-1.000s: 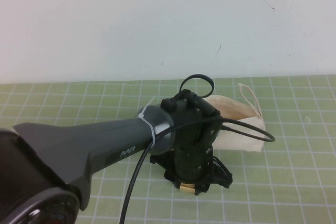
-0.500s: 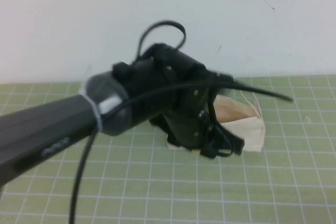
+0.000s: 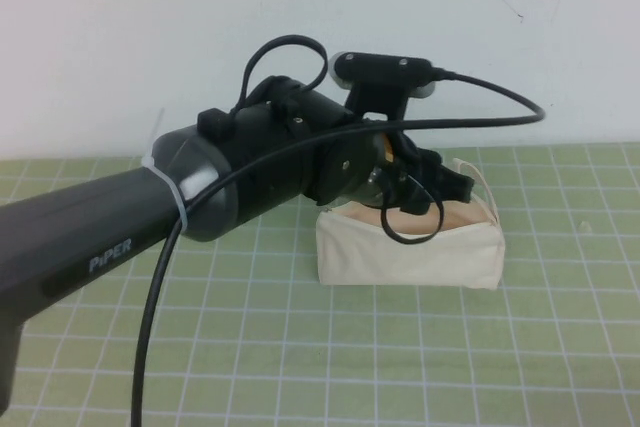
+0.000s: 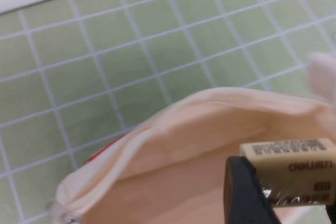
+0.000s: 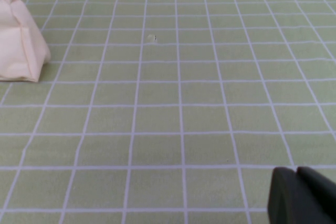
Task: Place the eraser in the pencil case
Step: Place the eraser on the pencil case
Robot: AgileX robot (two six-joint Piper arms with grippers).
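The left arm reaches in from the near left and blocks most of the middle of the high view; its forearm reads "PIPER" in pale letters, and a black cable loops along it and arcs out to the right over the pencil case. The pencil case lies on the green gridded mat right of centre, mouth open upward, its thin loop strap at the far right end. The left gripper hangs just above that open mouth, and from the high view the arm's own wrist hides what it carries.

The left wrist view shows this: the left gripper is clamped on the eraser, with one dark finger pressed against the eraser's end, right over the pale beige lining of the pencil case. The eraser's top carries a barcode and small dark lettering too blurred to read. A sliver of red shows at the pouch's outer edge.

The right gripper appears only in its own wrist view, as a dark tip low over the mat, well apart from the pencil case; its claw is together, with nothing in it.
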